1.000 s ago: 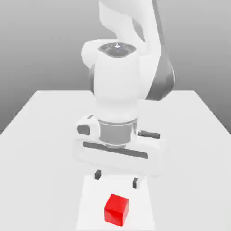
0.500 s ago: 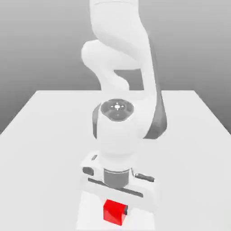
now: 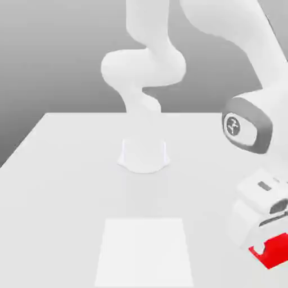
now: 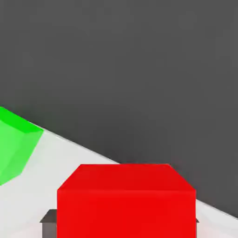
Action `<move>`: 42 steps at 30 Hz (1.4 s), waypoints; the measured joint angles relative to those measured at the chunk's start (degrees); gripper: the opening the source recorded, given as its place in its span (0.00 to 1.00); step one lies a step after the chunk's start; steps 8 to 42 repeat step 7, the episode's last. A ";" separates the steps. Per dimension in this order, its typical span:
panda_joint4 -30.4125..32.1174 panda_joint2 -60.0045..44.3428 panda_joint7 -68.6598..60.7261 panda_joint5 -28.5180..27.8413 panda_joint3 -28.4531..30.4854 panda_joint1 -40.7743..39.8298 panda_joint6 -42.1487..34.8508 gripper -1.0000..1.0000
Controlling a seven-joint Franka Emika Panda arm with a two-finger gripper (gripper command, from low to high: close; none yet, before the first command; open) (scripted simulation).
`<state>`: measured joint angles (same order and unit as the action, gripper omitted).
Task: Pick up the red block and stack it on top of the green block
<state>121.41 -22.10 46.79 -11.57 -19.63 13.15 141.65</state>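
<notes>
Half a second ago the arm stood over the pale square at the table's near middle with the red block under it; now it has swung to the exterior view's right, taking the block with it. Nearest in that view, at about 4 o'clock and cut by the frame edge, the red block [image 3: 274, 251] hangs under the gripper [image 3: 272, 247], jaws closed on it, a pale fingertip [image 3: 260, 248] showing at its side. It seems lifted off the table [image 3: 67, 185].

From the hand view, the red block [image 4: 126, 200] sits closest, dark finger pads at its lower corners. Beyond it, toward 9 o'clock, lies the green block [image 4: 14, 146], resting on the pale table [image 4: 56, 153] near its edge and cropped by the frame. So the green block is off to one side of the jaws, not beneath them; the coming move likely needs a sideways shift before lowering.

How high the red block rides above the green one cannot be judged. The green block's full outline is hidden.
</notes>
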 joint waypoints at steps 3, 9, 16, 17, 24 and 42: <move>-2.85 -6.34 -0.31 -3.72 0.70 3.29 3.04 0.00; -3.13 -7.75 0.01 -4.48 1.19 3.87 4.11 1.00; -3.13 -7.75 0.01 -4.48 1.19 3.87 4.11 1.00; -3.13 -7.75 0.01 -4.48 1.19 3.87 4.11 1.00; -3.13 -7.75 0.01 -4.48 1.19 3.87 4.11 1.00; -3.13 -7.75 0.01 -4.48 1.19 3.87 4.11 1.00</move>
